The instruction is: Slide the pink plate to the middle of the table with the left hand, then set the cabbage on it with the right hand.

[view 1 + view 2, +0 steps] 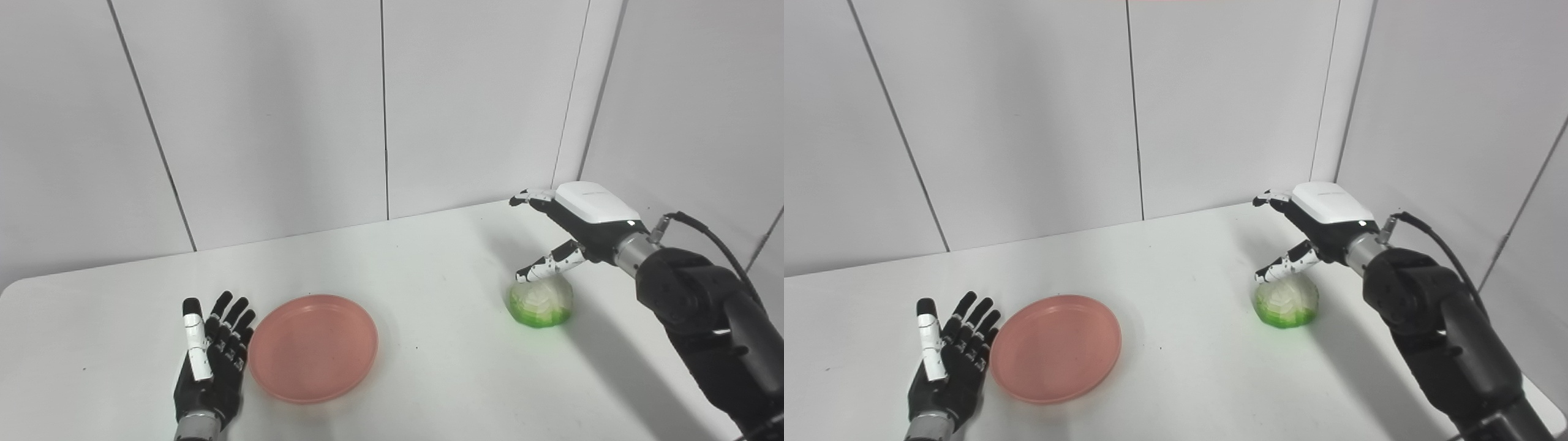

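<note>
Right hand (579,229) over cabbage (541,302), fingers spread, nothing held.
Cabbage sits at its 7 o'clock; pink plate (313,347) at cabbage's 9 o'clock, touching flat, empty left hand (211,361).

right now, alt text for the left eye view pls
The right hand hovers open just above a cabbage at the right of a white table, not gripping it. The left hand lies open beside an empty pink plate at the front left.
</note>
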Controlling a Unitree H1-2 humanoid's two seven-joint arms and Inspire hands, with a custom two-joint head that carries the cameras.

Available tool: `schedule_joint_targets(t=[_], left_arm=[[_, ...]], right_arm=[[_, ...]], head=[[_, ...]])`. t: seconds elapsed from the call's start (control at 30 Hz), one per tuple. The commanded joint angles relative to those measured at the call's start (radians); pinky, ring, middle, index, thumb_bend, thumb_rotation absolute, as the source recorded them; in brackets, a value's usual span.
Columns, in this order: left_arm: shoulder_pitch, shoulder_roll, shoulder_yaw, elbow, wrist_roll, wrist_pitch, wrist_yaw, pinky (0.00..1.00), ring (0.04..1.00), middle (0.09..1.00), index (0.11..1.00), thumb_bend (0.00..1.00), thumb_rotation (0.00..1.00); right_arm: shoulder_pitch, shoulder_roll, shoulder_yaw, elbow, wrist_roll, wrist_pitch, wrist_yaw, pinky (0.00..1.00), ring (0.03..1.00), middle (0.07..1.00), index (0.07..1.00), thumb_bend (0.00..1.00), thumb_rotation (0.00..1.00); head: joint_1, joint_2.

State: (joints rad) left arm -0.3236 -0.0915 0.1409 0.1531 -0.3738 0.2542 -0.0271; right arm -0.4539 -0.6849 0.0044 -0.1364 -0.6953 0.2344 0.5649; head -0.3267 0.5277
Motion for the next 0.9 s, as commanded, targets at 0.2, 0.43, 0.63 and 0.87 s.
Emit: schedule_joint_targets(t=[0.2, 0.43, 0.63, 0.87], left_arm=[[-0.007, -0.009, -0.008, -0.011, -0.006, 0.004, -0.010, 1.00, 0.917, 0.914, 0.906, 0.91, 0.92], [-0.001, -0.009, -0.002, -0.015, -0.018, 0.008, -0.013, 1.00, 0.910, 0.913, 0.904, 0.91, 0.92], [0.000, -0.010, -0.004, -0.016, -0.022, 0.010, -0.013, 1.00, 0.906, 0.906, 0.894, 0.91, 0.91], [0.003, -0.007, -0.009, -0.015, -0.023, 0.010, -0.011, 1.00, 0.898, 0.900, 0.903, 0.90, 0.91]], right_arm=[[-0.091, -0.082, 0.088, 0.033, -0.015, 0.040, 0.097, 0.70, 0.898, 0.912, 0.857, 1.00, 0.36], [-0.121, -0.127, 0.189, 0.075, -0.092, 0.008, 0.136, 0.81, 0.919, 0.905, 0.836, 1.00, 0.33], [-0.137, -0.129, 0.218, 0.105, -0.115, 0.015, 0.134, 0.83, 0.929, 0.905, 0.833, 1.00, 0.32], [-0.132, -0.131, 0.254, 0.146, -0.155, -0.018, 0.103, 0.83, 0.939, 0.914, 0.843, 1.00, 0.34]], head=[[0.010, -0.003], [0.009, -0.001], [0.013, 0.001], [0.016, 0.006]])
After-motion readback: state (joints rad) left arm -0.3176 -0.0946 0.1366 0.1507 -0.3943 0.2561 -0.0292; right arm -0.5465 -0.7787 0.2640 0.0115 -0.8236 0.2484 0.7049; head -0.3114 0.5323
